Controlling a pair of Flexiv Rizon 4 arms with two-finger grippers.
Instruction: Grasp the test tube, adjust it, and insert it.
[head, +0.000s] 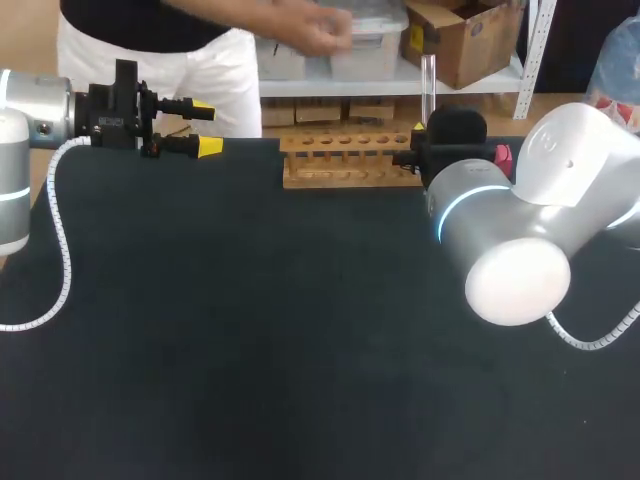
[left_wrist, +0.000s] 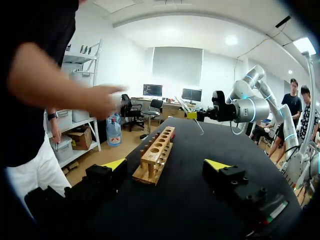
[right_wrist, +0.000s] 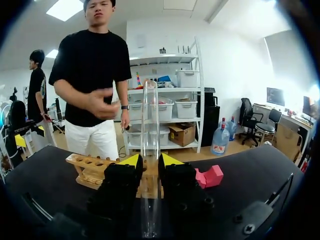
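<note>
Black bench (head: 250, 330), two arms at its far edge, a wooden rack (head: 345, 160) between them.
The right arm (head: 520, 230) stands at the rack's right end. The left arm (head: 30, 120) is at the far left corner, its pincer (head: 206, 127) spread wide and empty. The right pincer (right_wrist: 149, 162) is clamped on the test tube (right_wrist: 149, 125), which is held upright just beside the rack.

Head camera looks down from above and behind onto the black matte table (head: 250, 330). Left wrist camera sits low, facing lengthwise along the light wooden rack with round holes (left_wrist: 156, 157); right wrist camera faces that same rack nearer, side-on
</note>
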